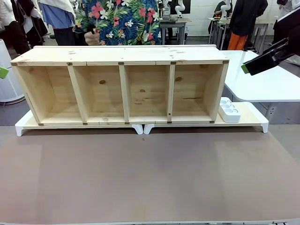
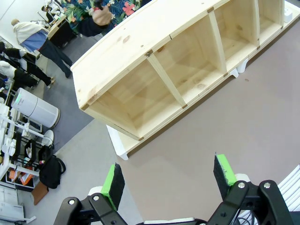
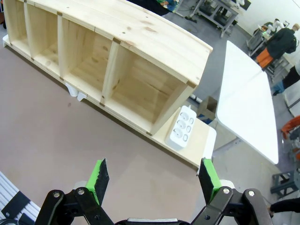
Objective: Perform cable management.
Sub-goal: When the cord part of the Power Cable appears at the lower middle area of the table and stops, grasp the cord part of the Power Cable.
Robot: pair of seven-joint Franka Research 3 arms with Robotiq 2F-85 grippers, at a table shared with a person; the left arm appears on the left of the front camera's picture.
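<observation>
The white power strip (image 1: pixel 229 110) lies flat on the right end of a low white stand (image 1: pixel 251 123), just beside the right wall of the wooden shelf (image 1: pixel 122 55), with its sockets facing up. Its long axis runs from the near side of the tabletop (image 1: pixel 150 173) toward the far side, a little slanted. In the right wrist view the sockets stand in two rows along this axis. The black cable that belongs to the strip I cannot make out, so I cannot tell which end it leaves or where it runs. The shelf lies on its side with four compartments open toward the robot; its back is hidden. The left tool (image 2: pixel 168 180) is released, its green pads wide apart over the brown tabletop and holding nothing. In the front view just a bit of one green pad (image 1: pixel 3 72) shows at the left edge. The right tool (image 3: pixel 152 180) is released too - its fingers stand wide and grip nothing, above the tabletop near the strip. A person in a flowered shirt (image 1: pixel 123 21) stands behind the shelf, cut off by the top edge.
</observation>
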